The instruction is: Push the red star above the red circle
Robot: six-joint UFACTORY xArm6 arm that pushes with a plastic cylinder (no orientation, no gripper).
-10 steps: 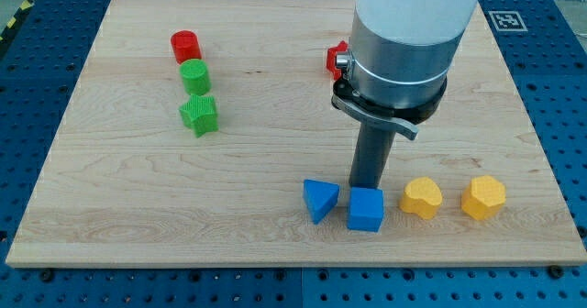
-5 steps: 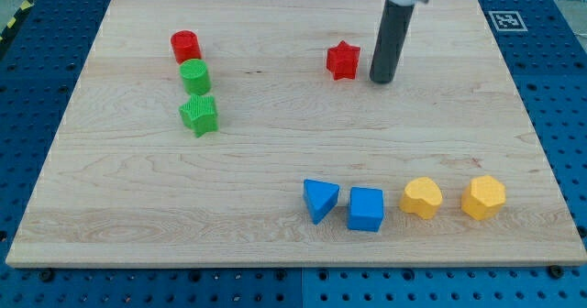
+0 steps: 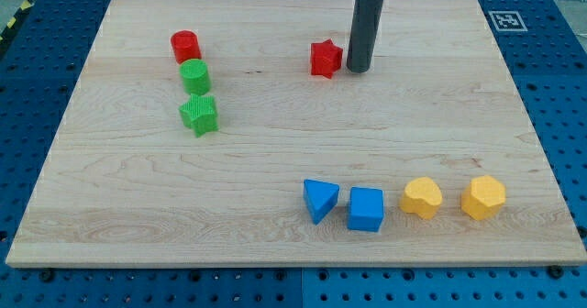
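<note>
The red star lies on the wooden board at the upper middle. My tip is right beside the star's right side, touching or nearly touching it. The red circle sits at the view's upper left, well to the left of the star and slightly higher in the view.
A green circle and a green star lie just below the red circle. Along the view's bottom are a blue triangle, a blue cube, a yellow heart-like block and a yellow hexagon.
My tip moved from near the blue blocks up to the star's right side, then leftward. The red star has shifted to the left.
</note>
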